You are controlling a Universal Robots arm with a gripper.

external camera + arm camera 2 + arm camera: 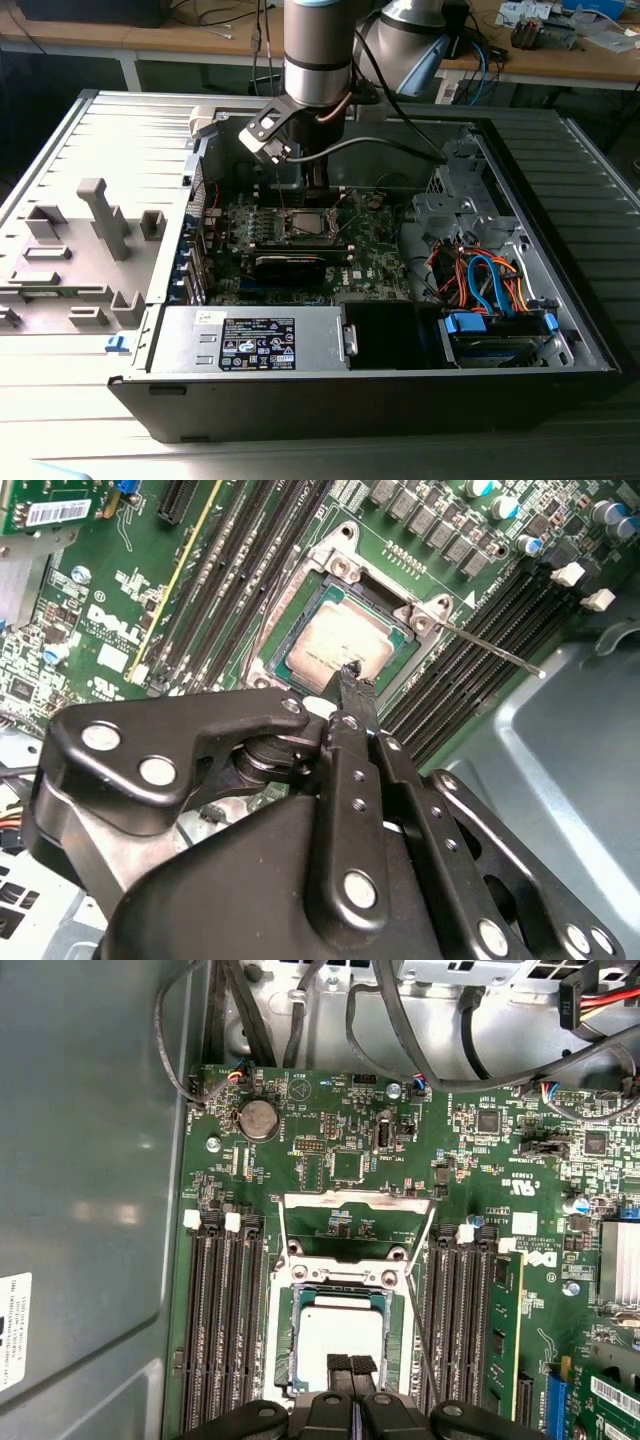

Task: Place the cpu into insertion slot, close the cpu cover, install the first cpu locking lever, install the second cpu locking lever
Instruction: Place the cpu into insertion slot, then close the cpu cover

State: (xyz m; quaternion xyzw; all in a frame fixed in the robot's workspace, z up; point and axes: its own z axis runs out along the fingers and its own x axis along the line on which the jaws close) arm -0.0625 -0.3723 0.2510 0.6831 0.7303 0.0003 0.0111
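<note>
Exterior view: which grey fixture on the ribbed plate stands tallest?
The upright post at the exterior view's left; every other block on the plate sits far lower.

cpu [340,1332] silvery-grey | board [330,1110] green (white print) | claw [350,1367] — black

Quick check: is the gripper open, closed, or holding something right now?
Gripper: closed, nothing held between the fingertips, tips just over the cpu.

cpu [340,1332]: in the insertion slot [290,1345], on the circuit board [340,1165].
cpu cover [355,1203]: open, just beside the slot.
gripper [351,1362]: above the cpu's edge.
memory slots [215,1320]: flanking the slot on both sides.
</note>
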